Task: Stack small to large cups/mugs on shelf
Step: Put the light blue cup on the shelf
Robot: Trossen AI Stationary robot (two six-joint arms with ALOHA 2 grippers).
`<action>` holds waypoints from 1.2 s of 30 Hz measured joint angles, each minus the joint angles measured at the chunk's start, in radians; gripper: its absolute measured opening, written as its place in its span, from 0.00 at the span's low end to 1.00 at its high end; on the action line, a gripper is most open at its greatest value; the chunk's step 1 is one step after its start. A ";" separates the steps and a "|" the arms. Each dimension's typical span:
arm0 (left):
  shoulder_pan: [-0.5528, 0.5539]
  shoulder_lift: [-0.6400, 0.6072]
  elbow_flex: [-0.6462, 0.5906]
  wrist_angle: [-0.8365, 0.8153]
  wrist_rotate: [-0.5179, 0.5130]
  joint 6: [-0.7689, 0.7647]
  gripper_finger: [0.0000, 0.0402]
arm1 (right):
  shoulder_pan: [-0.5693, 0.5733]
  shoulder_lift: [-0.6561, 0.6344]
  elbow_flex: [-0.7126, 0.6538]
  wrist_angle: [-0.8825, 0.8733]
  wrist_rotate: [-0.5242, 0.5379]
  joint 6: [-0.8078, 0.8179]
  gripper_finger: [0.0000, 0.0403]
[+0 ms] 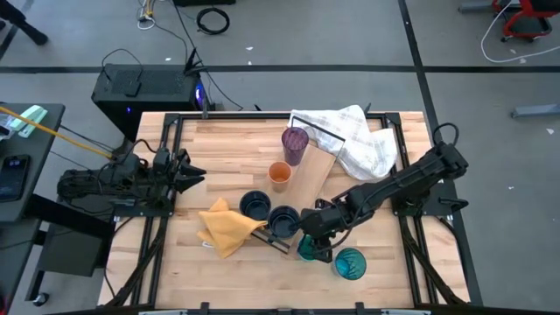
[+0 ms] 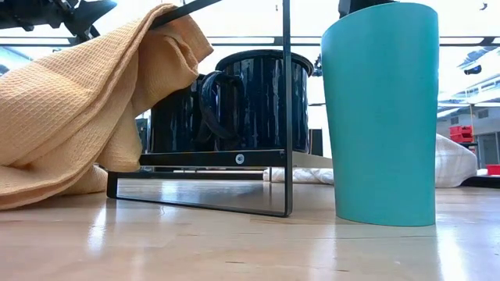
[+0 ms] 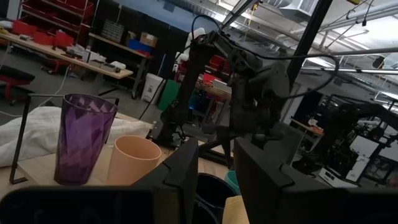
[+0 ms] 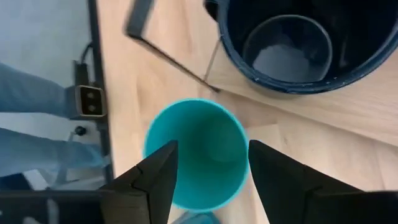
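The small teal cup [image 4: 198, 155] stands upright on the table just off the shelf's near end, also in the low view [image 2: 383, 117]. My right gripper [image 4: 210, 163] is open, pointing down over its mouth, one finger at each side of the rim. Two navy mugs [image 1: 255, 206] [image 1: 283, 220], the orange cup [image 1: 279, 175] and the purple tumbler [image 1: 295, 144] stand on the light-wood shelf [image 1: 313, 175]. The patterned teal-blue tumbler [image 1: 350, 262] is on the table near the front. My left gripper [image 1: 188, 172] waits open at the table's left.
A yellow cloth [image 1: 229, 227] lies bunched against the shelf's near end and the mugs. A white checked towel [image 1: 360, 140] lies at the far right. The shelf's dark end frame [image 2: 286, 117] stands close to the teal cup. A person's legs [image 4: 37, 124] show beyond the table edge.
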 joint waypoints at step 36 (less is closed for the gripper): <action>0.000 0.000 0.000 0.000 0.000 0.021 0.27 | -0.011 0.018 0.000 -0.071 -0.002 -0.023 0.49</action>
